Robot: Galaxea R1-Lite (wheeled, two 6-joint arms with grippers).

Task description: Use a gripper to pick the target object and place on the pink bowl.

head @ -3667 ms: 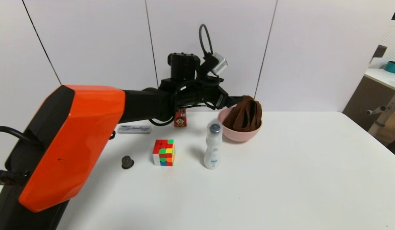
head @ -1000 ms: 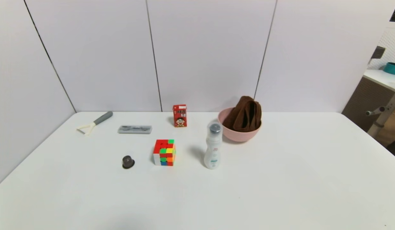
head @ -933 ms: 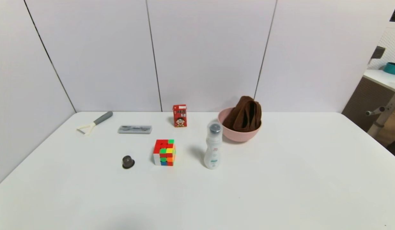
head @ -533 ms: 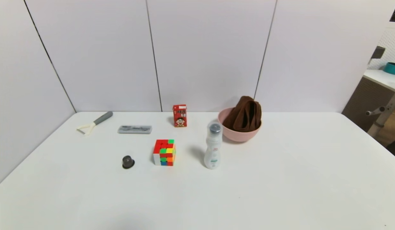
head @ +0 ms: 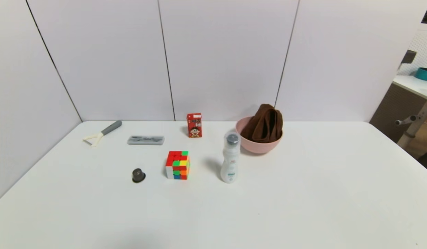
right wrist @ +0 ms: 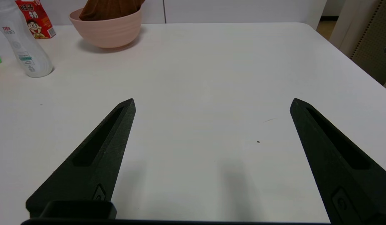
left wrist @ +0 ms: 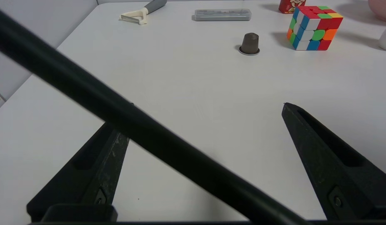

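Head view
Desk [head: 303, 207]: white, closed in by pale wall panels at the back and on the left side; neither arm shows here.
Bowl [head: 260, 143]: pink, near the back edge, a little right of the middle.
Towel [head: 263, 124]: dark brown, folded, standing in the bowl and rising above its rim.
Bottle [head: 230, 159]: white, upright, just in front of the bowl and to its left.
Carton [head: 194, 125]: small, red, upright, close to the back edge and left of the bowl.
Cube [head: 178, 165]: multicoloured, left of the bottle.
Cap [head: 138, 175]: small, dark, left of the cube.
Case [head: 145, 140]: flat, grey, lying toward the back left corner.
Peeler [head: 103, 132]: grey handle, cream head, nearest the back left corner.

Left wrist view
Left gripper [left wrist: 208, 104]: low over the bare front left part of the desk, fingers spread wide with nothing between them; a black cable crosses in front.
Seen beyond it: the cap [left wrist: 249, 44], cube [left wrist: 313, 28], case [left wrist: 223, 14] and peeler [left wrist: 143, 11].

Right wrist view
Right gripper [right wrist: 211, 100]: low over the bare front right part of the desk, fingers wide apart, holding nothing.
Seen beyond it: the bowl [right wrist: 107, 29] with the towel [right wrist: 110, 8] inside, the bottle [right wrist: 24, 50] and the carton [right wrist: 35, 18].
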